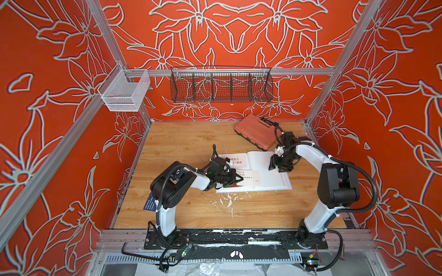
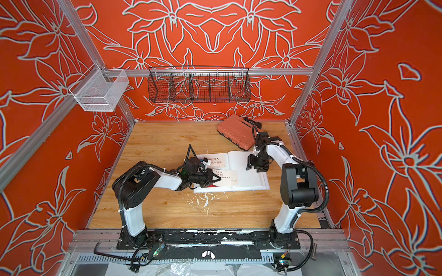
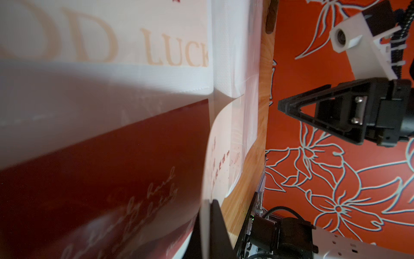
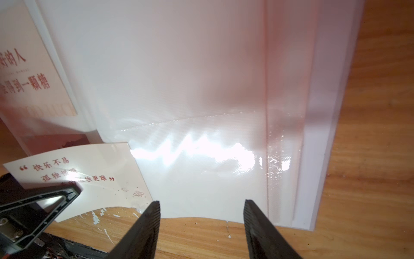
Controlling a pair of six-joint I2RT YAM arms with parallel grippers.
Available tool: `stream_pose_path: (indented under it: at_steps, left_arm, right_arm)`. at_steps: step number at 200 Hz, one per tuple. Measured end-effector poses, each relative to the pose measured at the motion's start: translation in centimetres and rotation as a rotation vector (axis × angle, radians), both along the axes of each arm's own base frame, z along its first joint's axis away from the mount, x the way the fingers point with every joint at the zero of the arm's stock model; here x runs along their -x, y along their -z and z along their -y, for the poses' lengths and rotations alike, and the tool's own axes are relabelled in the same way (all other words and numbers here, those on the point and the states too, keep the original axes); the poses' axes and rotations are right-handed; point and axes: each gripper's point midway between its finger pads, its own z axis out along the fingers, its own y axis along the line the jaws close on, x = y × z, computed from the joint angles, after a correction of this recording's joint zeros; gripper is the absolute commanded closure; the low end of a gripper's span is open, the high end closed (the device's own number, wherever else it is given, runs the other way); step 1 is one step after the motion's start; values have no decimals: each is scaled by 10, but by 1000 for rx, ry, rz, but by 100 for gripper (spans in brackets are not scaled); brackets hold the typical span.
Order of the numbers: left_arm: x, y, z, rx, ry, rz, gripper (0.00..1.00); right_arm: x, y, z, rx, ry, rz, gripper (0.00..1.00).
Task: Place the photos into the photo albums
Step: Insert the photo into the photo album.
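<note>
**A:** Where were the photos?

**B:** The photo album (image 1: 267,181) lay open on the counter (image 1: 191,210). Its left page seemed to hold 2: an upper white card (image 1: 239,160) in the top sleeve and a dark red card (image 3: 112,168) below it. The left gripper (image 1: 239,178) was pinched shut on a bowed white card (image 1: 250,175) that lay across the spine toward the right page. A navy card (image 1: 148,203) showed beside that arm's lower link, outside the book.

**A:** And the other arm?

**B:** The right gripper (image 4: 201,203) hung over the right page, jaws well apart, holding nothing.

**A:** What could have gone wrong?

**B:** Pushed harder, the bowed card might have creased or sprung free. Its corner could have caught the glossy sleeve mouth, since nothing held it open. With nothing pressing on the book, it might also have slid.

**A:** Other containers?

**B:** The black wire basket (image 1: 221,86) and white mesh basket (image 1: 124,95) showed nothing inside. The orange case (image 1: 253,133) at the back was closed.
</note>
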Motion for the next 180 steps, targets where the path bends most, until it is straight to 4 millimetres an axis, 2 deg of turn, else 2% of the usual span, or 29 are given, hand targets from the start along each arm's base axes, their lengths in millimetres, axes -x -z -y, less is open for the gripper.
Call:
stream_pose_path:
  at_steps: [54, 180]
  left_arm:
    - [0, 2, 8, -3, 11, 0, 100]
    - [-11, 3, 36, -17, 39, -7, 100]
  right_arm:
    - [1, 11, 19, -4, 44, -11, 28]
    - [-1, 19, 12, -65, 61, -2, 27]
